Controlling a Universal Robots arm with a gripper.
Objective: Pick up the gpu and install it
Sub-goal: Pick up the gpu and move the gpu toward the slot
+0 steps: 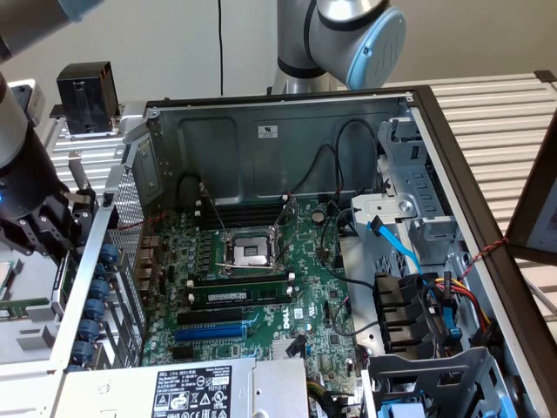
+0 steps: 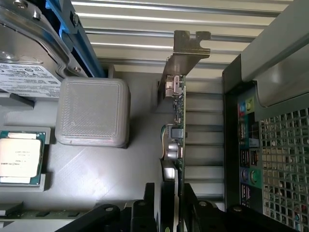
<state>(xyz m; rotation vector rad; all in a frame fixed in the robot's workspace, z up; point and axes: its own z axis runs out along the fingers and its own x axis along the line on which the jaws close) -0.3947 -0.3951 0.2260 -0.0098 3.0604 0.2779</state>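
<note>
One tool [image 2: 170,189] grasping gpu [image 2: 176,129] | card on edge, surface [image 2: 120,186] beneath | I hold grip square, pressure off components.

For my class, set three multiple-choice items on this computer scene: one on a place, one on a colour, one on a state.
1. The small green circuit card with a metal end bracket stands: A in a motherboard slot; B outside the dark metal computer case, beside its port panel; C on a hard drive.
2. The flat cable by the silver drive cage is: A blue; B white; C pink.
3. The long blue slot on the large green motherboard is: A empty; B holding a card; C taped over.
Key: B, it stands beside the ports; A, blue against the cage; A, nothing sits in it.
</note>
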